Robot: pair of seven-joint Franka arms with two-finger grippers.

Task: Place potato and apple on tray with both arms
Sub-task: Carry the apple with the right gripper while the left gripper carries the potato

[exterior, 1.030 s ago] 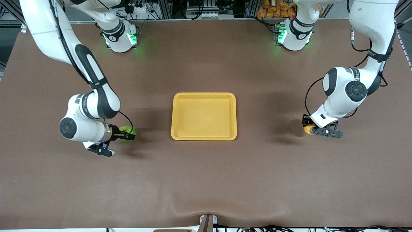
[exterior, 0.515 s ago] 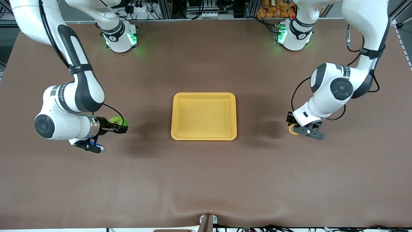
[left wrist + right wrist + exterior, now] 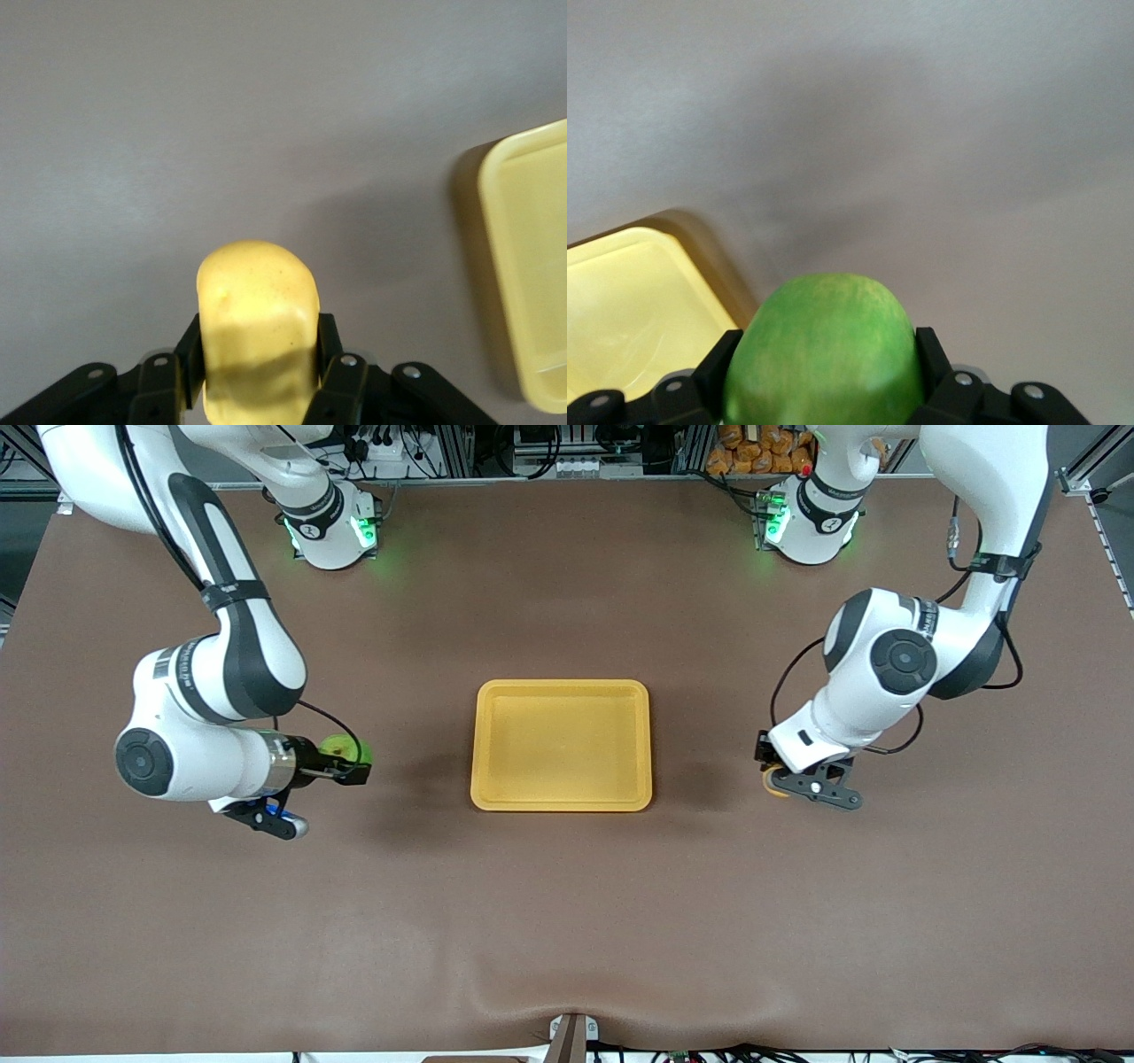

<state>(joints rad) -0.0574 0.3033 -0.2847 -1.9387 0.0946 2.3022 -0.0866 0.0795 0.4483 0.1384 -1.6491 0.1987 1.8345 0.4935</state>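
The yellow-orange tray (image 3: pixel 561 745) lies empty in the middle of the table. My right gripper (image 3: pixel 348 767) is shut on the green apple (image 3: pixel 340 749), held over bare table beside the tray toward the right arm's end. In the right wrist view the apple (image 3: pixel 824 350) fills the gripper (image 3: pixel 826 359), and a corner of the tray (image 3: pixel 629 305) shows close by. My left gripper (image 3: pixel 772 778) is shut on the yellow potato (image 3: pixel 771 781), over bare table toward the left arm's end. The left wrist view shows the potato (image 3: pixel 257 310) upright in the gripper (image 3: pixel 259 359), with the tray's rim (image 3: pixel 523 266) off to one side.
The brown table mat (image 3: pixel 567 921) stretches around the tray. The two arm bases (image 3: pixel 332 527) (image 3: pixel 811 522) stand with green lights along the edge farthest from the front camera. Cables and clutter lie past that edge.
The left gripper has carried the potato steadily toward the tray. The right gripper has lifted the apple, swung away from the tray, then come back toward it.
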